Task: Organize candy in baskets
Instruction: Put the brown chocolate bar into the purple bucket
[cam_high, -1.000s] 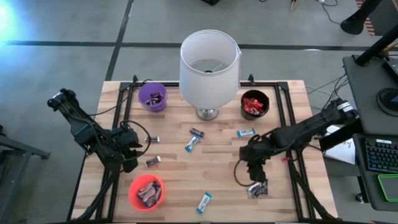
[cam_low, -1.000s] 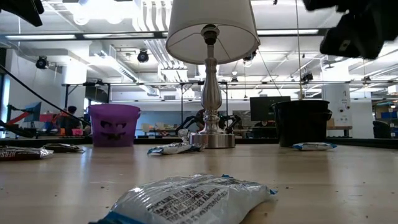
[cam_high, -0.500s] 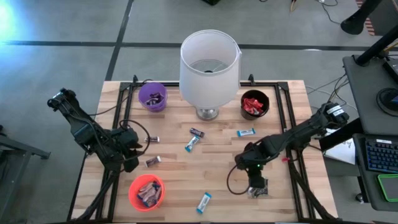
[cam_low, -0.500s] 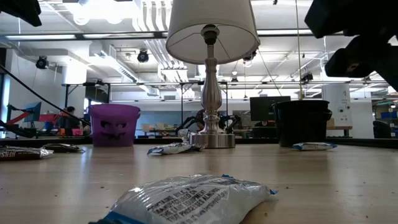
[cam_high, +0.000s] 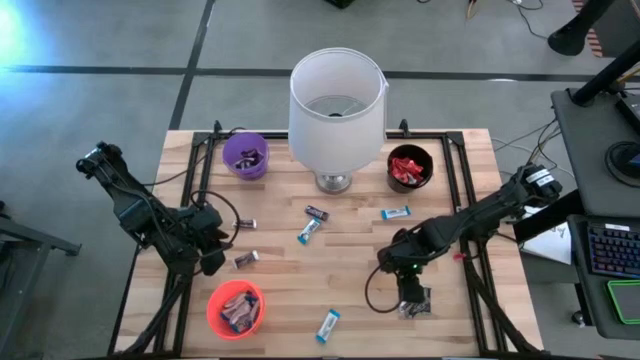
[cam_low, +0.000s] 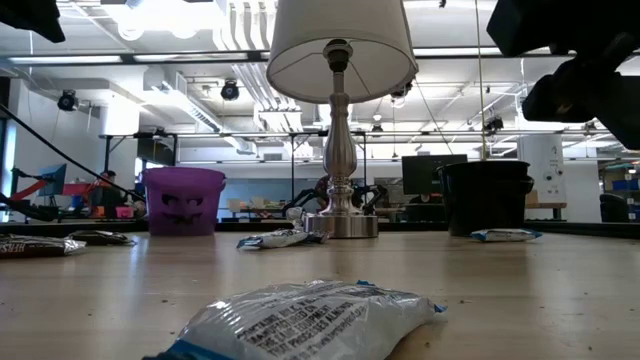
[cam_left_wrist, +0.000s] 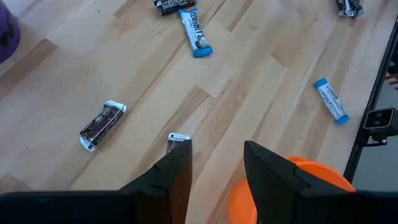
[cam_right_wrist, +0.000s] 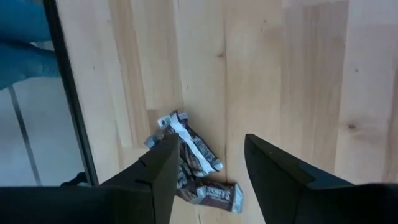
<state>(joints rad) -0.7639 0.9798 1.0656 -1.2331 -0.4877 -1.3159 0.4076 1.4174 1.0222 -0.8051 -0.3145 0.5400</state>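
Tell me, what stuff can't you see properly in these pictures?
- Black basket: in the low view its wall hides the candy inside.
- Candy pile: right wrist view, partly hidden behind the right claw.
- Orange basket: left wrist view, cut off by the bottom edge and left claw.

The bench (cam_high: 350, 270) was pale planked wood, smooth and matt. The candy (cam_right_wrist: 193, 155) wore crinkled glossy wrappers. The lamp (cam_low: 341, 150) had a polished metal stem under a matt white shade.
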